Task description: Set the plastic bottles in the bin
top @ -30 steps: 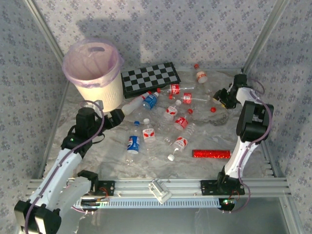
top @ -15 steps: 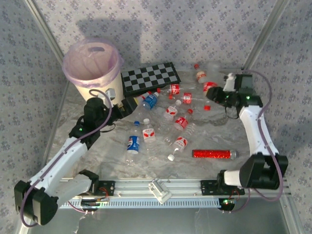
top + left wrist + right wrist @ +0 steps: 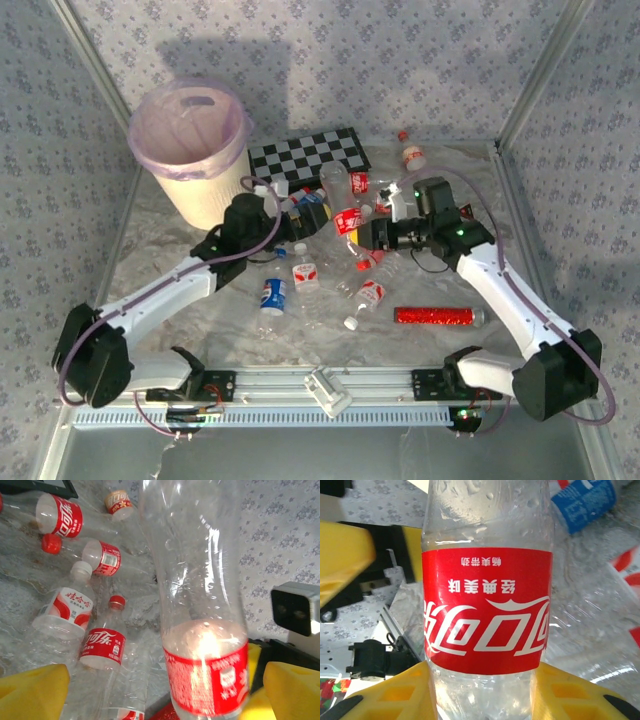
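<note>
Marbled bench (image 3: 425,288): right pincer (image 3: 485,690) clamps a bottle (image 3: 487,610) inside the wide-apart left pincer (image 3: 165,692), probably passing it toward the bin (image 3: 200,195).

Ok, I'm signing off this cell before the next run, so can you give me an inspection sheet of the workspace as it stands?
Surface: table under a crinkled grey cover.
Job's things: bin upright at the far left, pink liner; held bottle, red label, between the hands; loose bottles lying across the middle.
Clutter: checkerboard beside the bin; red glittery tube near the right arm.
Grippers: right hand shut on the held bottle; left hand open, fingers either side of it, apart from it.
Cables: purple cables loop along both arms.
Surroundings: patterned walls, frame post, rail at the near edge.
</note>
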